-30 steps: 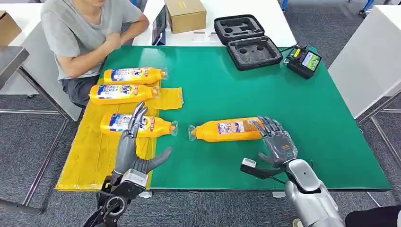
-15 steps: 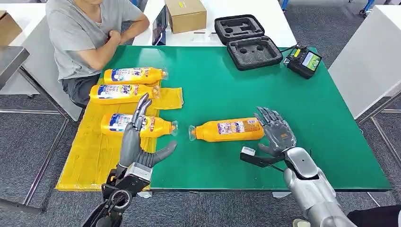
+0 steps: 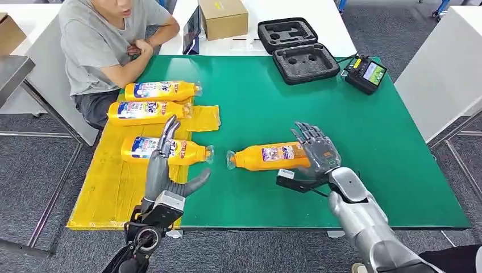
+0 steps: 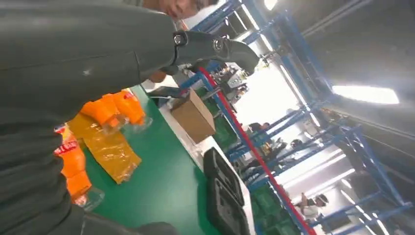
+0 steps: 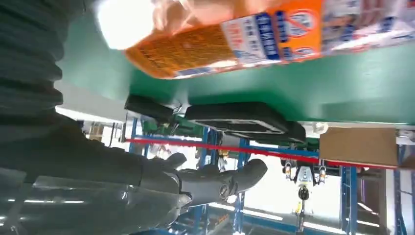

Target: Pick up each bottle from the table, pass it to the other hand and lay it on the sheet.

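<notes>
- orange plastic detergent bottle [image 3: 271, 156] lying mid green table [image 3: 364, 148]: likely stiff, slick; grasp mid-body.
- right hand [image 3: 318, 152] fingers spread, grasping nothing.
- left hand [image 3: 165, 170] released, empty.

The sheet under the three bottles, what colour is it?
Yellow; the sheet shows best in the head view.

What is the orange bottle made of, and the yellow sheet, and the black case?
The orange bottle looks like smooth, glossy plastic with a clear cap and a printed label. The yellow sheet seems thin, shiny plastic film: it wrinkles and reflects light. The black case appears lined with matte foam, with shaped cut-outs.
</notes>
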`<state>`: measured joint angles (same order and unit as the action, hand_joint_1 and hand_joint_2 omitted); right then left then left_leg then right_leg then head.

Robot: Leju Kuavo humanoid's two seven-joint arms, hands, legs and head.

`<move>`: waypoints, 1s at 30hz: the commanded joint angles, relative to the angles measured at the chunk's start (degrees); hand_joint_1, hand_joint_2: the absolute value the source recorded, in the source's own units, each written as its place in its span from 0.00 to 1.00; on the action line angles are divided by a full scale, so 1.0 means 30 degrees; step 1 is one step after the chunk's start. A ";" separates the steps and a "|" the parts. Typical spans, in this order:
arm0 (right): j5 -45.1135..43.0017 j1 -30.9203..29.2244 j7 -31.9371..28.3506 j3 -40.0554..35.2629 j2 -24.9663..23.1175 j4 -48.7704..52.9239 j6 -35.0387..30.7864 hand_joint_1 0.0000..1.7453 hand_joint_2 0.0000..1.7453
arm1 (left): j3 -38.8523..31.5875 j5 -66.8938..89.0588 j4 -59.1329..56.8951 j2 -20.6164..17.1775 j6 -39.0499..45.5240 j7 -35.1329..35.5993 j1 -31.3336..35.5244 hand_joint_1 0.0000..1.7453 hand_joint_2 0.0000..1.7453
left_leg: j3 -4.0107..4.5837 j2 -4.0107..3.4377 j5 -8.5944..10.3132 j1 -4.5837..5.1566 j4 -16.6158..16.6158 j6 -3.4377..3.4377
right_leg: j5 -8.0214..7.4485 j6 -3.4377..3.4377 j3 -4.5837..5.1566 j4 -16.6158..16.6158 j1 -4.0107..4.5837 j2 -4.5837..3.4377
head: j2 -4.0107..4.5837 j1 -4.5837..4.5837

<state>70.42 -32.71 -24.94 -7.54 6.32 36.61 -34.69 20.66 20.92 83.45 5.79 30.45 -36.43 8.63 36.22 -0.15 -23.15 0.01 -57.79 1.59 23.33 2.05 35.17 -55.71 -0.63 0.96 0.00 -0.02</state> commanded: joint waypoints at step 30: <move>0.0395 -0.2457 0.1914 -0.1516 -0.1244 -0.5564 0.0802 0.00 1.00 | -0.0410 0.0132 -0.2351 0.0287 0.0228 0.0134 0.0783 0.00 1.00 | -0.0083 -0.0009 -0.0031 0.0000 0.0009 -0.0023 | 0.0027 -0.0018 -0.0072 0.0002 -0.0003 -0.0029 | 0.0000 0.0000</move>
<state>71.14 -36.38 -20.64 -10.69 2.23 26.36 -33.57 19.91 21.35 79.84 5.99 31.36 -36.28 9.94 36.22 -0.15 -23.15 0.01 -57.79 1.59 23.33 2.05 35.18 -55.71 -0.63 0.97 0.00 -0.02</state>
